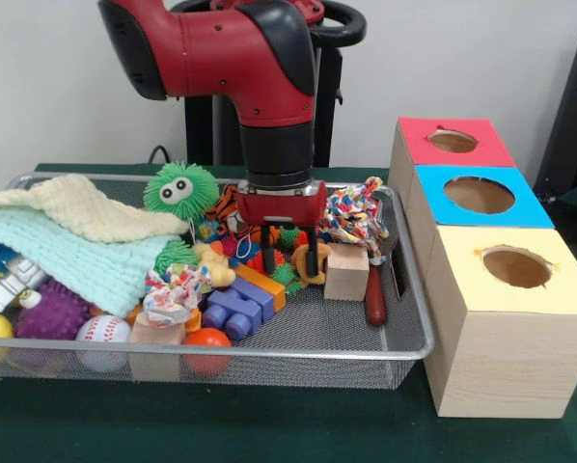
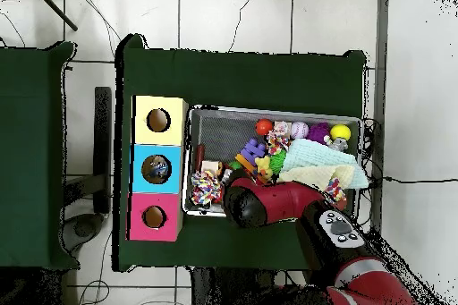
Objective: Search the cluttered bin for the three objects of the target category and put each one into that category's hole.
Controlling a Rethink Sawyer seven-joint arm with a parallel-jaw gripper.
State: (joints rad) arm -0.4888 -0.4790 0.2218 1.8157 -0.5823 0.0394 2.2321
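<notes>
Front view: the gripper (image 1: 290, 258) hangs mid-frame over the toy pile in the bin (image 1: 404, 340), spread around nothing, beside the wooden block (image 1: 346, 271). It could snag the rope toy (image 1: 354, 217).

Overhead view: the arm (image 2: 268, 205) hides only part of the pile, and most toys are in plain sight; the boxes (image 2: 158, 168) sit left.

Bin (image 1: 409, 289) packed on the blanket side: mint blanket (image 1: 67, 256), cream cloth (image 1: 86, 212), balls along the front rim. Bare mesh only at the front corner nearest the boxes (image 1: 491, 280). End effector (image 1: 287, 258) sits low mid-bin, hemmed by wooden cube (image 1: 346, 272), rope toy (image 1: 354, 217), blue block (image 1: 233, 311). Red-handled tool (image 1: 375, 294) lies along the box-side wall. Green surface (image 1: 298, 424) in front clear.
</notes>
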